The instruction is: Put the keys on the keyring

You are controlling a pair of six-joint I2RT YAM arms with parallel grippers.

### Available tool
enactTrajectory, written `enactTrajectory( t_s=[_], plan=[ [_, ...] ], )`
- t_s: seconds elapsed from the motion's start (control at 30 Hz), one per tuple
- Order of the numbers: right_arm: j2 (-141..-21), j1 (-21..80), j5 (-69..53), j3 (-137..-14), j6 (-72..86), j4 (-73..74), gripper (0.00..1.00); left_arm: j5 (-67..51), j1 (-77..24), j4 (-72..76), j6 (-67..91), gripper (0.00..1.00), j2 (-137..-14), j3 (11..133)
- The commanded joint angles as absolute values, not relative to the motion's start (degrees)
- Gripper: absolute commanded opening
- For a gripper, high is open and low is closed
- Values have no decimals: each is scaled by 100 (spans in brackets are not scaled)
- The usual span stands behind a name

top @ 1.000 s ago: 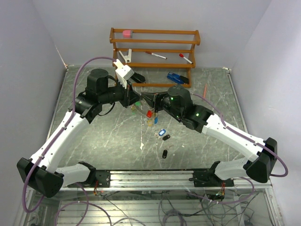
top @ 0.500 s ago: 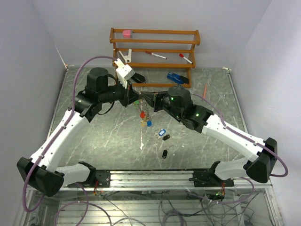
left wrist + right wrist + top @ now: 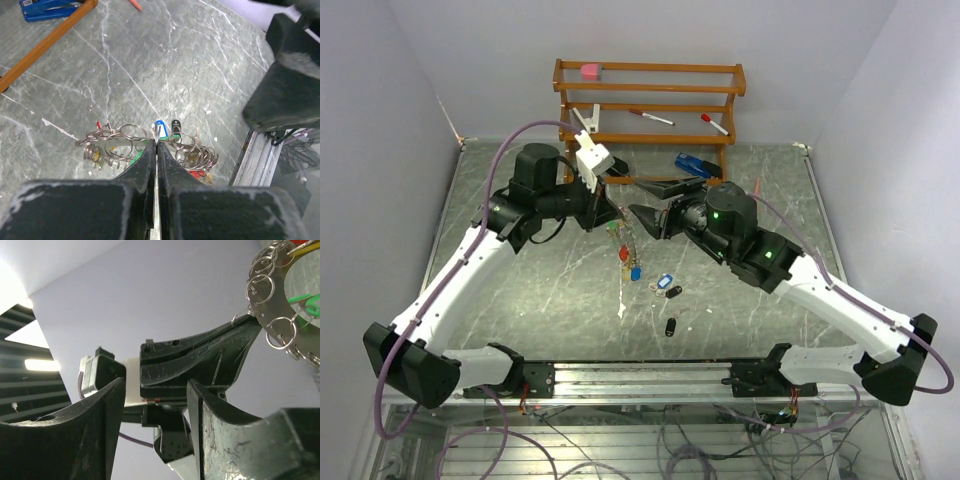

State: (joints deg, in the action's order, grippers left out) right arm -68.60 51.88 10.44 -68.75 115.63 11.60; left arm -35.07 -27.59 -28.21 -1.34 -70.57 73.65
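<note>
Your left gripper (image 3: pixel 613 216) is pinched shut on the keyring (image 3: pixel 625 252), holding it above the middle of the table with its tagged cluster hanging down. Your right gripper (image 3: pixel 638 198), just to its right, has its jaws apart with nothing between them. The loose keys (image 3: pixel 667 284) lie on the table nearer and to the right, closer to the right arm. The left wrist view shows the keyring's band running crosswise through the closed tips.

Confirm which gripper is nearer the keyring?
Left. The left gripper is shut on the keyring, which hangs from its tips; the right gripper is open just beside it, not touching.
</note>
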Motion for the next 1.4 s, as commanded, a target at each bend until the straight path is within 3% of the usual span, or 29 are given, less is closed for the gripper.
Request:
enactTrajectory(
  t_s=[0.0,0.2,0.37,0.6,0.67,0.77,1.03,1.37],
  plan=[
    [-6556,5193,989,-6730,11218,1681,53,-3878,-2734,-2804,-428,7,-7128,7775],
    [-5475,4314,1058,-6340,8932,2077,56,-4784,-2646,-4009,-1542,7,-7522,8316],
    [-4718,3400,729,-6443,5319,1703,52,-5435,-2637,-5313,-2549,7,-7895,8800],
    [-5968,3366,-1659,-7814,1960,2251,40,-5436,-2645,-7578,-4218,7,-8675,9957],
    [-6240,3365,-2223,-7980,1542,2343,33,-5364,-2654,-7910,-4449,7,-8767,10121],
    [-6544,3364,-2907,-8075,1046,2570,30,-5188,-2690,-8188,-4659,7,-8833,10336],
    [-6594,3468,-4211,-7609,1137,2215,31,-4950,-2845,-8561,-4869,7,-9040,10831],
    [-7092,4282,-4053,-7704,926,2219,24,-4918,-3360,-8555,-4680,7,-9307,11031]
  ],
)
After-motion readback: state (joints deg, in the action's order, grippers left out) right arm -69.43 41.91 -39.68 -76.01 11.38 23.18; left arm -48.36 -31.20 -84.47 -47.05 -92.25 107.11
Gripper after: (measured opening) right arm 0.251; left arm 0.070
